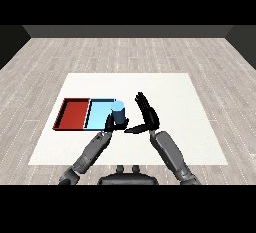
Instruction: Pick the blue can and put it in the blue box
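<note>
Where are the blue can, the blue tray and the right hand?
blue can (118, 111): head view, its side wall just below the top.
blue tray (98, 116): head view, bare floor left of the can.
right hand (148, 113): head view, its palm.

White table (165, 127) with red tray (73, 114) and light blue tray (99, 115) side by side.
</note>
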